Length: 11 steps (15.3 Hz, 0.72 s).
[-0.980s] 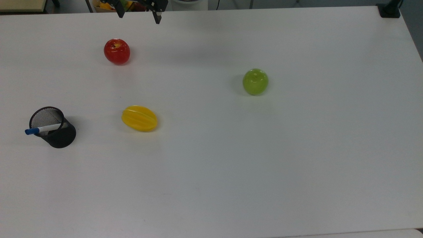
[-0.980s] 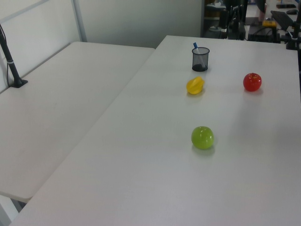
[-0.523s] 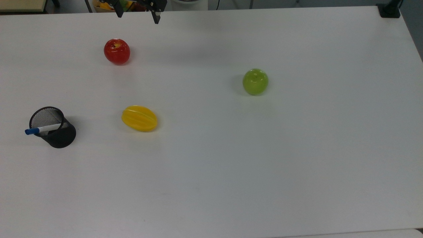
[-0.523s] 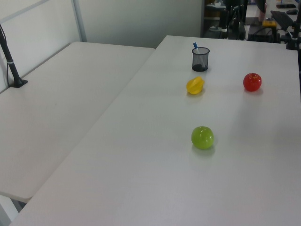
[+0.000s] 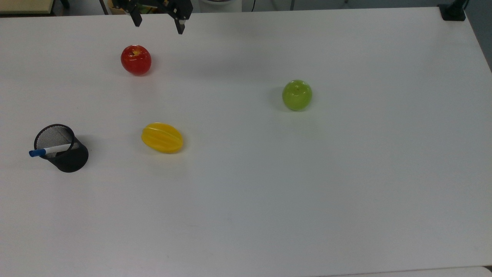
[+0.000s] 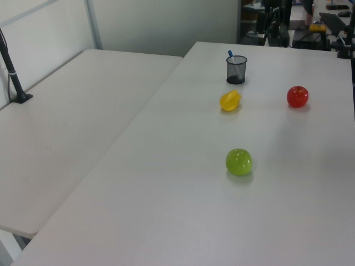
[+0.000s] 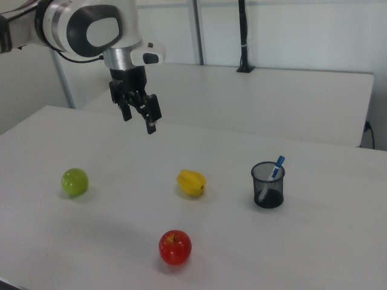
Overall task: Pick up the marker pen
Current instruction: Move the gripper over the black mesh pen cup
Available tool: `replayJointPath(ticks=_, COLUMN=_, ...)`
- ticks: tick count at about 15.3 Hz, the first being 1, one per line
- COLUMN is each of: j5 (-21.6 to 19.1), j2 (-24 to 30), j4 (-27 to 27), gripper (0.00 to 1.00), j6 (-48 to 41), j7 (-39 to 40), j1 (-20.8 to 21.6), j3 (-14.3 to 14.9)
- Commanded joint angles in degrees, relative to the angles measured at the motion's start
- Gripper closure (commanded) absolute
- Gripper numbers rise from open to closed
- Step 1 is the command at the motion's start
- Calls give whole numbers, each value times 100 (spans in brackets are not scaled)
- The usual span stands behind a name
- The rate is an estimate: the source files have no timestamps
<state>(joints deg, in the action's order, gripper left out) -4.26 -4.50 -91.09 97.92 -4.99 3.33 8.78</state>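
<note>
Marker pen (image 5: 49, 150): slim white barrel, blue cap. It stands in a black mesh cup (image 5: 63, 150) near the top view's left edge of the white table (image 5: 269, 192). Long axis leans; in the right view (image 7: 273, 171) the capped end is uppermost, tilted to the right view's right and poking over the rim. In the top view the cap points left. Gripper (image 5: 157, 24) hangs above the table's far edge, near the red apple (image 5: 136, 59), fingers (image 7: 151, 122) spread apart, holding nothing. Yellow fruit (image 5: 162, 137) lies between cup and green apple (image 5: 296, 95).
</note>
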Motion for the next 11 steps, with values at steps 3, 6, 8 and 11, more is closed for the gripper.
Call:
replayJointPath(ticks=3, j5=57, j2=-367, j4=-67, gripper=0, j6=1156, j7=-28, j1=-69, j3=80)
replayJointPath(ticks=6, j5=48, j2=-736, j4=-75, gripper=0, j6=2140, j7=24, j1=-210, j3=219)
replayJointPath(ticks=8, j5=48, j2=-999, j4=-75, gripper=1, j6=2703, j7=68, j1=-228, j3=343)
replayJointPath(ticks=11, j5=39, j2=-1369, j4=-84, gripper=3, j6=3529, j7=86, j1=-350, j3=440)
